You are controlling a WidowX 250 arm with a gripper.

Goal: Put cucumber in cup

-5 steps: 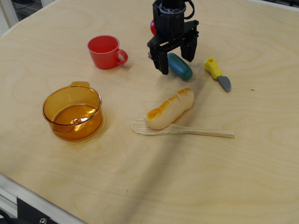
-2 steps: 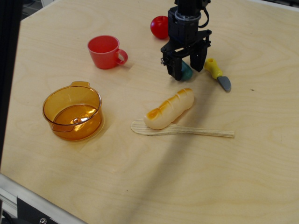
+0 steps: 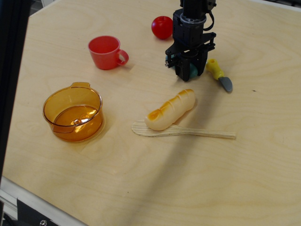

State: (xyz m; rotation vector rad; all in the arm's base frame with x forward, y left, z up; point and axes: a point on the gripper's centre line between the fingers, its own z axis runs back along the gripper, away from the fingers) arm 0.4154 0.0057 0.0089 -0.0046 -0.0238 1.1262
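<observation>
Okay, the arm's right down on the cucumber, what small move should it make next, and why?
Probably lift straight up a little. The end effector looks closed around the cucumber, which sits low at the table, and the red cup stands well off to the left, so the toy needs clearance before travelling there.

Light plywood worktop (image 3: 235, 179). Orange see-through pot (image 3: 73, 113) at left, upright, something small and shiny on its bottom. Tan bread loaf (image 3: 170, 109) near centre, lying diagonally, lower end resting on the head of a flat wooden spatula (image 3: 182, 131) with handle running right. Red tomato (image 3: 162, 27) at top, well apart from loaf. Yellow-handled knife (image 3: 218, 74) at right of centre, grey blade pointing down-right. Dark vertical post (image 3: 9, 70) along left edge.
</observation>
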